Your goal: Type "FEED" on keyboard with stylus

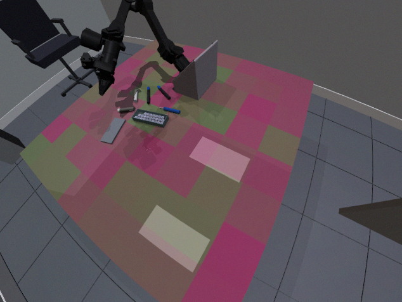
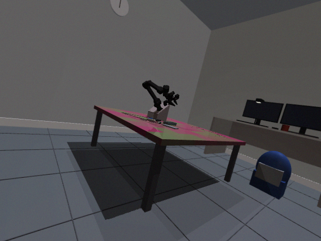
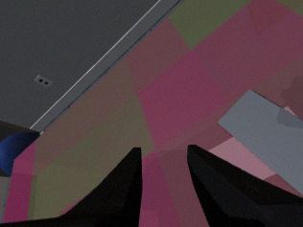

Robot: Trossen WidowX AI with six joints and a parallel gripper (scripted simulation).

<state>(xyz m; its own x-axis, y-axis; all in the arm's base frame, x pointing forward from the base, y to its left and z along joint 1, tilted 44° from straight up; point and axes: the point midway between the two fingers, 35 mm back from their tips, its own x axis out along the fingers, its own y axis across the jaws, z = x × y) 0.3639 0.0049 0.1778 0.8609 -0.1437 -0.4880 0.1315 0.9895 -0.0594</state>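
Though the claw (image 1: 103, 92) (image 2: 175, 105) (image 3: 164, 153) looks edge-on from the top, the wrist view shows its fingers partly open, gripping nothing, their rear parts cut off. On the desk (image 1: 227, 243) (image 2: 204, 137) (image 3: 182, 95), top view, the keyboard (image 1: 150, 118) (image 2: 169, 123) has illegible letters. Around it lie a blue thin-tipped tool (image 1: 171, 110) at two o'clock, dark pens (image 1: 148, 94) at twelve and one, and a grey cylinder (image 1: 126, 110) at ten; which is the stylus, I cannot tell. The wrist view crops the grey slab (image 1: 113, 130) (image 2: 170, 126) (image 3: 273, 133) at three o'clock.

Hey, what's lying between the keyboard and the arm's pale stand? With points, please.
A blue pen (image 1: 172, 110) lies between the keyboard (image 1: 150, 117) (image 2: 170, 123) and the stand (image 1: 206, 76) (image 2: 163, 113), close to the keyboard; the top view shows it.
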